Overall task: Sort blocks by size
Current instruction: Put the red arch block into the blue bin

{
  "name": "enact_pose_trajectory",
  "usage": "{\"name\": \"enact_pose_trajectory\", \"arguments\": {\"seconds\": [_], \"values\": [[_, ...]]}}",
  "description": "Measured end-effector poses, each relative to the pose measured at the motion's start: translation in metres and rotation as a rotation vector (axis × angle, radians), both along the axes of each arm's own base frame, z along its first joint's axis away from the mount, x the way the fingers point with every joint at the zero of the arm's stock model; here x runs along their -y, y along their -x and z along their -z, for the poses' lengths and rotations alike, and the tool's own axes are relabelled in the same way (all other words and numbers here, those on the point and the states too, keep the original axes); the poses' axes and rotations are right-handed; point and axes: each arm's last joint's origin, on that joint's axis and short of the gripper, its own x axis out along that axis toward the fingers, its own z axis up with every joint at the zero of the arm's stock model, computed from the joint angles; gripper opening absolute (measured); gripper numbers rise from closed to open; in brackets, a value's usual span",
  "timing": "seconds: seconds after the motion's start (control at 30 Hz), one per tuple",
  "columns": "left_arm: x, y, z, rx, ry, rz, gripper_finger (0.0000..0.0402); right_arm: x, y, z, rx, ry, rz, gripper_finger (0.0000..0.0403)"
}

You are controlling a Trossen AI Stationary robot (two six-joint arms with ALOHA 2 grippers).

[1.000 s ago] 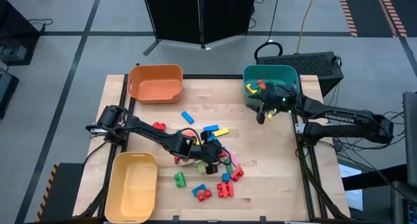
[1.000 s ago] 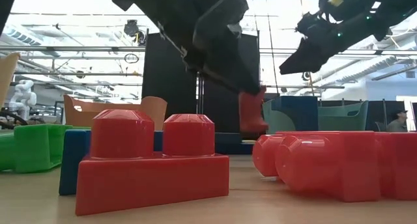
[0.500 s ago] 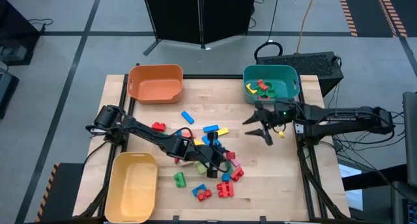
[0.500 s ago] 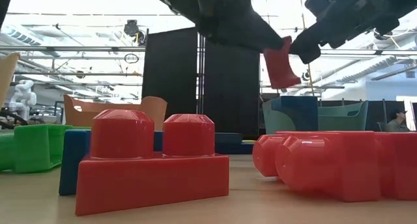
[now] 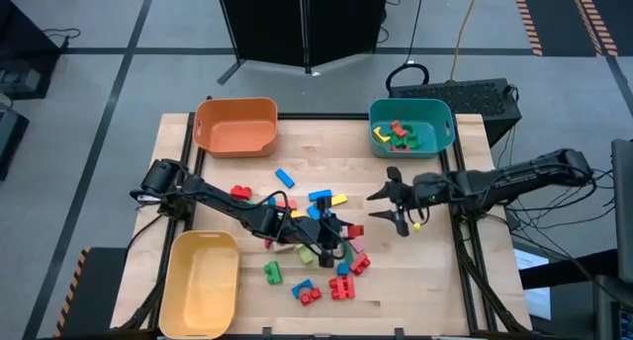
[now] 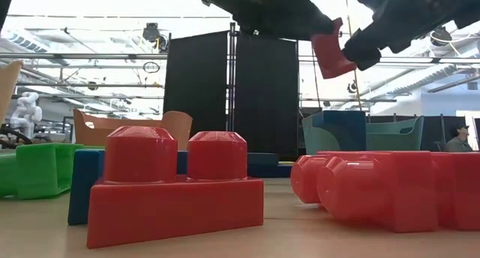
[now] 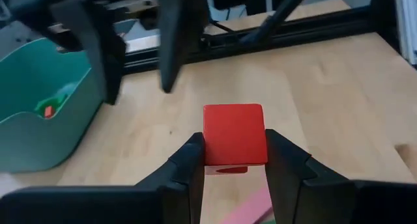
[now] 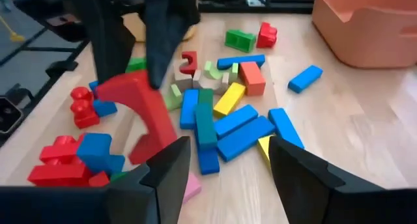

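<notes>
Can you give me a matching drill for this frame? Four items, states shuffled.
Items:
1. left end effector
2. right end effector
3. teal bin
4. yellow bin

States:
A. holds a few small blocks
B. open, facing the pile
C. no blocks inside
D. shut on a red block

Pairs: 1-D, 2-B, 3-A, 4-C

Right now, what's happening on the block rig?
The left gripper holds a red block lifted above the pile of blocks mid-table. The right gripper is open and empty, facing that block from close by. The teal bin already has a few blocks; the orange bin and yellow bin are empty.
</notes>
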Motion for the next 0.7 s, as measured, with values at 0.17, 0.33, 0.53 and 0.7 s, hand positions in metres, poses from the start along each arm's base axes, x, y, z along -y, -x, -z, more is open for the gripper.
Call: {"name": "enact_pose_trajectory", "arguments": {"seconds": [0.17, 0.33, 0.53, 0.7], "values": [[-0.003, -0.001, -0.002, 0.014, 0.008, -0.027, 0.0107, -0.013, -0.007, 0.005, 0.005, 0.015, -0.007, 0.0196], [-0.009, -0.003, -0.002, 0.023, 0.048, -0.055, 0.0107, -0.022, -0.017, 0.011, 0.025, 0.016, -0.032, 0.0196], [-0.011, -0.004, -0.002, 0.028, 0.059, -0.066, 0.0107, -0.024, -0.026, 0.019, 0.011, 0.022, -0.03, 0.0163], [-0.011, -0.004, -0.002, 0.028, 0.059, -0.065, 0.0107, -0.024, -0.029, 0.021, 0.022, 0.037, -0.014, 0.0106]]}}
